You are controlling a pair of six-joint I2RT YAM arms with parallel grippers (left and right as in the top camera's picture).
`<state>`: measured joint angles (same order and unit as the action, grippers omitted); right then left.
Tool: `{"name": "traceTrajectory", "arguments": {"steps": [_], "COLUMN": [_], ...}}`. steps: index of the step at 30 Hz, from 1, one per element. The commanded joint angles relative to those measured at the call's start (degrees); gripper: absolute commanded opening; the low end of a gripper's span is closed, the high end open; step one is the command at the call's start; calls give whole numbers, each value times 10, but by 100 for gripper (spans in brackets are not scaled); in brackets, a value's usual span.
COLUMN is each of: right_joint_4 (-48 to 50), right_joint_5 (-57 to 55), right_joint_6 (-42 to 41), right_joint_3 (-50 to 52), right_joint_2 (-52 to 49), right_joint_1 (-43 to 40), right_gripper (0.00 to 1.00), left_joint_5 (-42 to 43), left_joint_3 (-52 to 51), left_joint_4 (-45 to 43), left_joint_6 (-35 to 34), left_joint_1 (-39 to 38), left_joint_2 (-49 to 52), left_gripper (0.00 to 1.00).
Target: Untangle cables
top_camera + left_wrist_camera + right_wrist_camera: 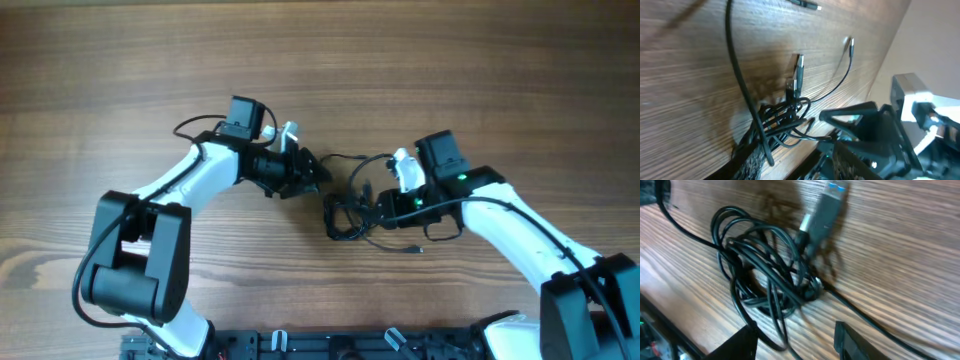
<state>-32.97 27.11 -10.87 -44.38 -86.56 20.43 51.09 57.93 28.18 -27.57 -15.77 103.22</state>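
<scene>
Overhead, I see the black cable tangle (350,212) lying on the wooden table (120,80) near its middle, between my two arms. One strand ends in a silver USB plug (822,212) lying flat just beside the knot (blurred in the right wrist view). My right gripper (795,328) hovers over the tangle with its fingers spread, nothing pinched. My left gripper (320,172) sits at the tangle's left edge; a strand runs toward it, and its fingers are apart.
</scene>
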Motion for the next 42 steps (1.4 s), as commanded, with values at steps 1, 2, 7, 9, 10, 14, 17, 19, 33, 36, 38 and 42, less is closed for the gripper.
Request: {"name": "traceTrajectory", "arguments": {"steps": [1,2,7,9,10,14,17,19,33,36,38,42], "right_joint_4": [28,42,72,73,73,76,76,76,72,71,61,50], "right_joint_5": [-100,-120,-142,-142,-142,-116,-116,-116,-82,-86,-118,-126], "right_joint_6": [-36,-60,-86,-82,-81,-58,-58,-61,-72,-74,-89,-88], "right_joint_3": [-1,-1,-1,-1,-1,-1,-1,-1,-1,-1,-1,-1], "right_joint_2": [-2,-2,-2,-2,-2,-2,-2,-5,-60,-60,-60,-60], "right_joint_1": [45,55,61,61,61,61,61,61,62,62,62,62], "right_gripper": [53,46,43,42,40,37,37,37,37,32,28,25], "left_joint_5": [-57,-85,-211,-248,-255,-252,-252,-252,-263,-263,-263,-259], "left_joint_3": [2,2,2,2,2,2,2,2,2,2,2,2], "left_joint_4": [2,5,20,15,14,18,11,5,-5,-6,-6,-7], "left_joint_6": [1,1,-19,-18,-18,-19,-19,-18,-18,-18,-19,-32], "left_joint_1": [-51,-69,-100,-102,-103,-103,-104,-120,-148,-150,-148,-114], "left_joint_2": [-12,-12,-12,-12,-12,-12,-12,-11,-11,-11,-11,-45], "left_gripper": [46,45,39,40,42,41,41,42,9,4,4,4]}}
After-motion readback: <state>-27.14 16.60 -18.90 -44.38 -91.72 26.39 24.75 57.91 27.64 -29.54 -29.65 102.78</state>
